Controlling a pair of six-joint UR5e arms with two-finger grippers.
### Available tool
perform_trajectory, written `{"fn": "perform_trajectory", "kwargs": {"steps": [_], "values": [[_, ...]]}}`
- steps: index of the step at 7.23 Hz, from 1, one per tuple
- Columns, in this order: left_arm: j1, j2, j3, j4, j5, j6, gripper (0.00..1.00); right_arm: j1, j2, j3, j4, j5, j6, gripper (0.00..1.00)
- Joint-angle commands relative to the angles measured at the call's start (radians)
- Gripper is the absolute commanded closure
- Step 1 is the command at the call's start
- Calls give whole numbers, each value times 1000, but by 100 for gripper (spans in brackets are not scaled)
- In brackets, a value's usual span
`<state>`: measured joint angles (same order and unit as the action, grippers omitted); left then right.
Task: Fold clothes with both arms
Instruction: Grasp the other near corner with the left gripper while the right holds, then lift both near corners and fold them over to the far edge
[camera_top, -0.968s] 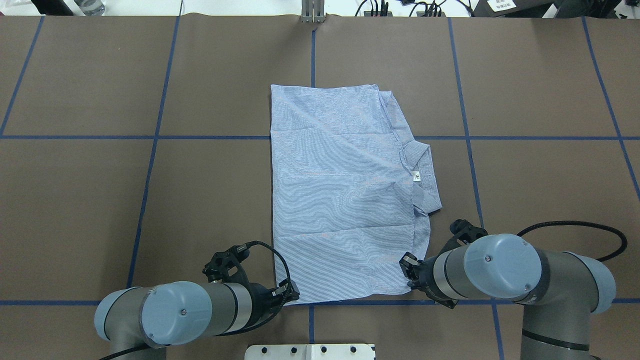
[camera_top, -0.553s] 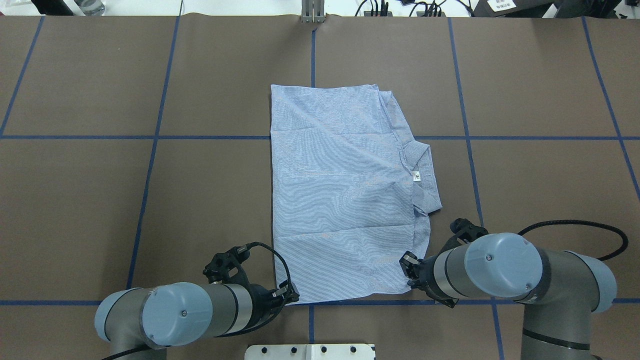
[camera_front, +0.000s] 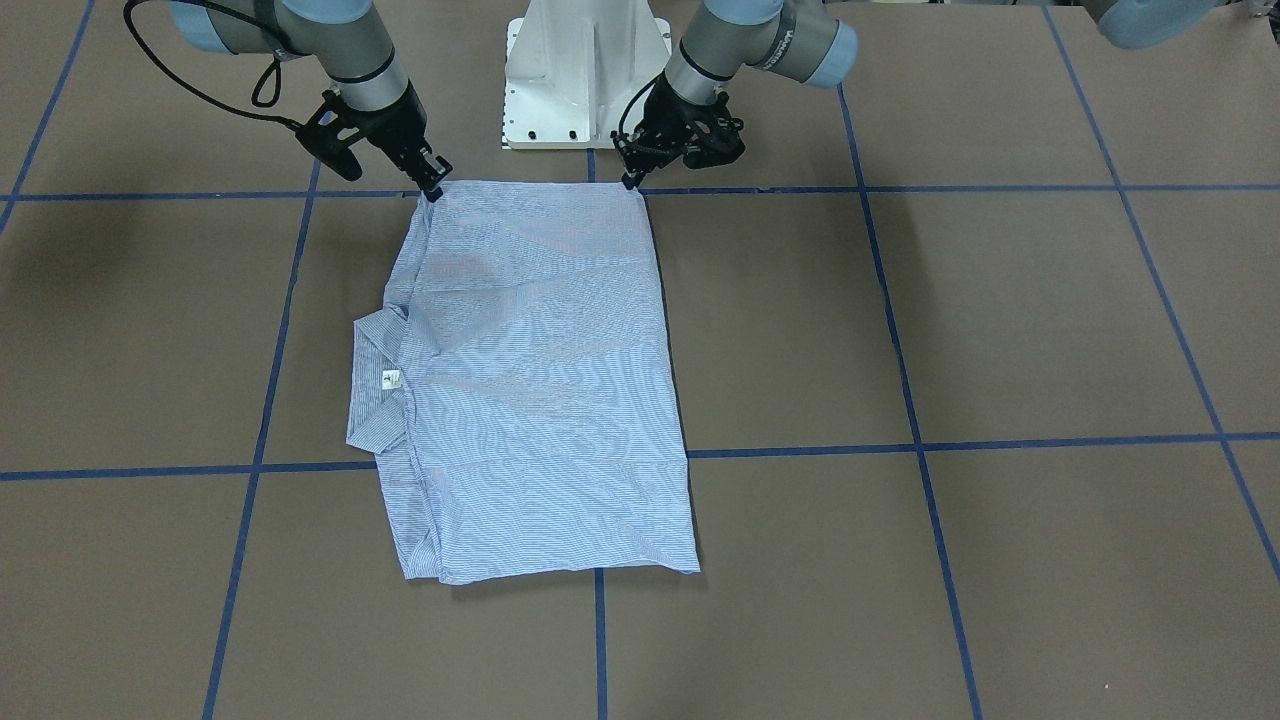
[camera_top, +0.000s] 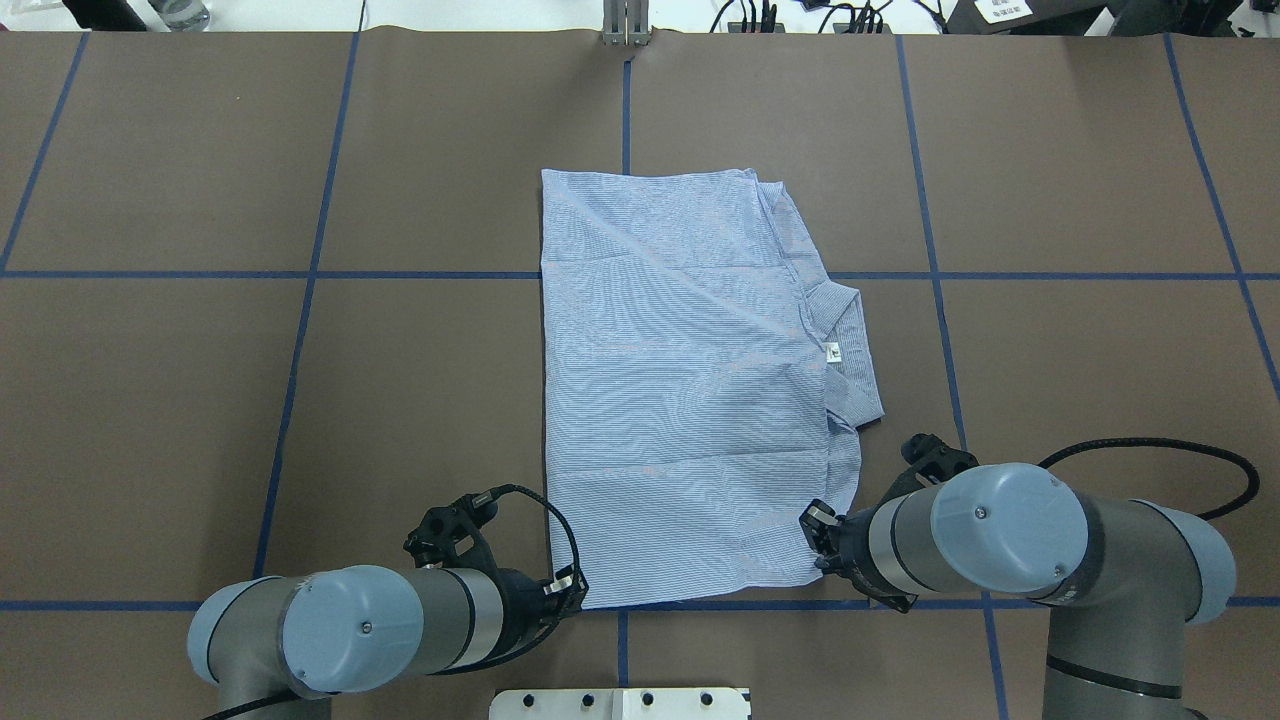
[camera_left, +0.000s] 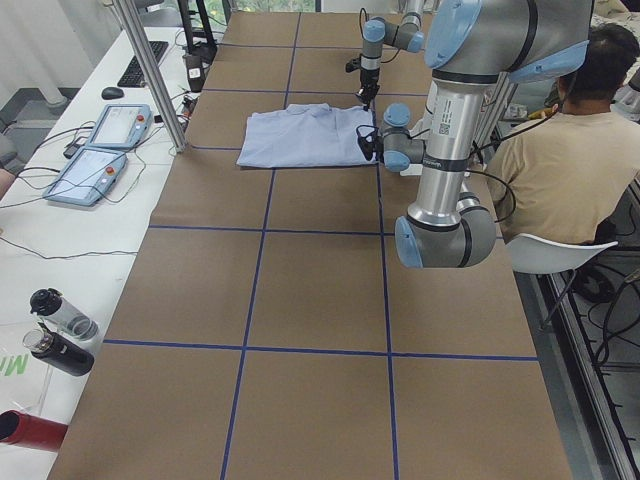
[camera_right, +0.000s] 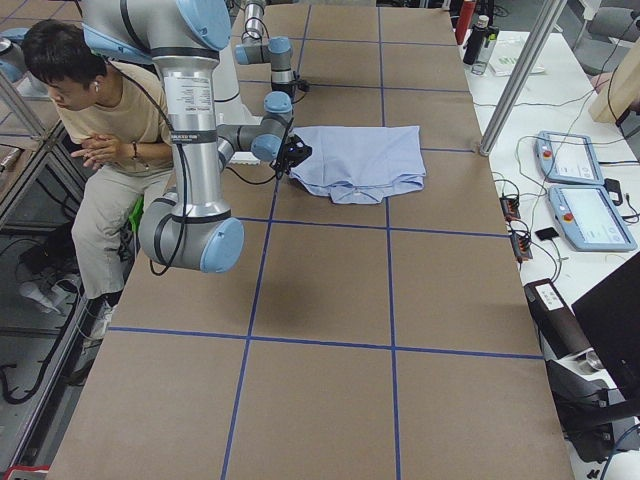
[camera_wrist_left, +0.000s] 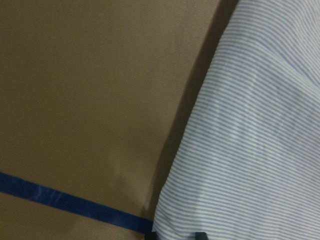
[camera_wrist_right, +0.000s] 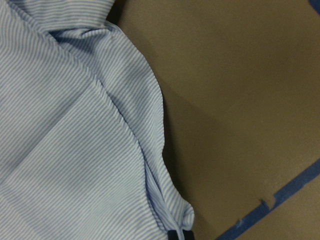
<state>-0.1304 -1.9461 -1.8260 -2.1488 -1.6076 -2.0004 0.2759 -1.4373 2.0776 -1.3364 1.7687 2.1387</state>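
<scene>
The light blue-and-white striped shirt (camera_top: 690, 400) lies folded into a flat rectangle at the table's middle. Its collar (camera_top: 850, 350) and white neck label point toward my right side. My left gripper (camera_top: 570, 592) is at the shirt's near left corner, its fingers pinched on the cloth edge. In the front-facing view it (camera_front: 632, 180) touches that corner. My right gripper (camera_top: 818, 545) is pinched on the near right corner, also seen from the front (camera_front: 433, 190). Both wrist views show striped cloth (camera_wrist_left: 250, 150) (camera_wrist_right: 65, 150) running down to a dark fingertip at the bottom edge.
The white pedestal base (camera_front: 585, 70) stands just behind the shirt's near edge. Blue tape lines (camera_top: 310, 275) grid the brown table. A metal post (camera_top: 625, 25) stands at the far edge. A seated person (camera_left: 560, 170) is behind the robot. Control tablets (camera_left: 100, 145) and bottles (camera_left: 60, 330) lie along the far side.
My left gripper has stayed in place and closed its fingers over the shirt's near left corner. The right gripper and the shirt have hardly moved.
</scene>
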Motion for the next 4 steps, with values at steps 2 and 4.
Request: {"fn": "perform_trajectory", "kwargs": {"steps": [2,4], "values": [[-3,9,-35,3,-2,-3,100,8,0,13,-4,0,3,100],[-12,74,-187,3,-9,0,100,12,0,115,-106,0,10,100]]}}
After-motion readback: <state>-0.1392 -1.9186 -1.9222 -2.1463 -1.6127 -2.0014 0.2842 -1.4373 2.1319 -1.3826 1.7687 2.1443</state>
